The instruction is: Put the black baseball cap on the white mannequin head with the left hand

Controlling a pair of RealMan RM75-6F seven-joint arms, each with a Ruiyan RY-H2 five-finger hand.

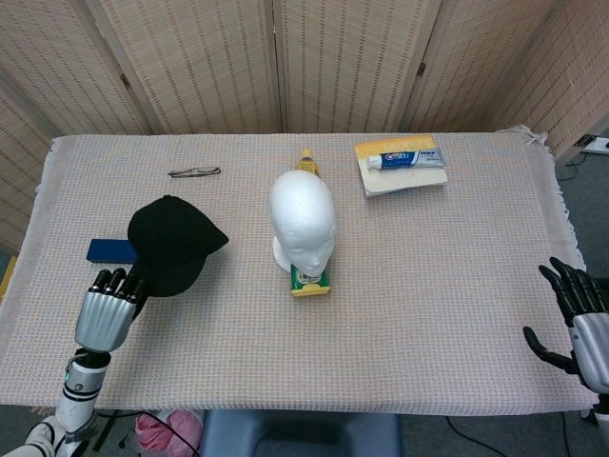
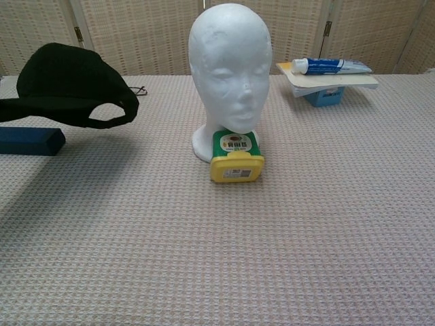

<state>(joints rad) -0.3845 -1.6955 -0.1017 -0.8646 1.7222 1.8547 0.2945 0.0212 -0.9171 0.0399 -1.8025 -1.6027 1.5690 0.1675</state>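
Black baseball cap (image 1: 173, 243) off the table, held up at the left side, well left of the white mannequin head (image 1: 303, 217). In the chest view the cap (image 2: 68, 85) hangs above the cloth with its shadow below; crown up, back opening and strap facing right toward the mannequin head (image 2: 230, 68), brim running off the left edge. Long axis roughly left-right in that view; in the head view the cap runs from the hand up and to the right.

Left hand (image 1: 107, 309) grips the cap at its near lower edge, fingers curled up against the fabric. The exact pinch point is hidden by the cap.

Right hand (image 1: 574, 319) at the far right table edge, fingers spread, holding nothing.

Mannequin head stands upright mid-table, face toward the robot. Touching its base in front: yellow tub (image 2: 236, 157) with a green label, print too small to read. Behind the head a small yellow-topped bottle (image 1: 306, 160), mostly hidden.

Blue box (image 2: 28, 140) lies flat on the cloth under the cap. Eyeglasses (image 1: 194, 172) farther back on the left. Back right: toothpaste tube (image 1: 406, 159), blue and white, lettering not legible, lying on a yellow-and-white book (image 1: 401, 179).

Woven tablecloth (image 1: 438, 286) covers the table.
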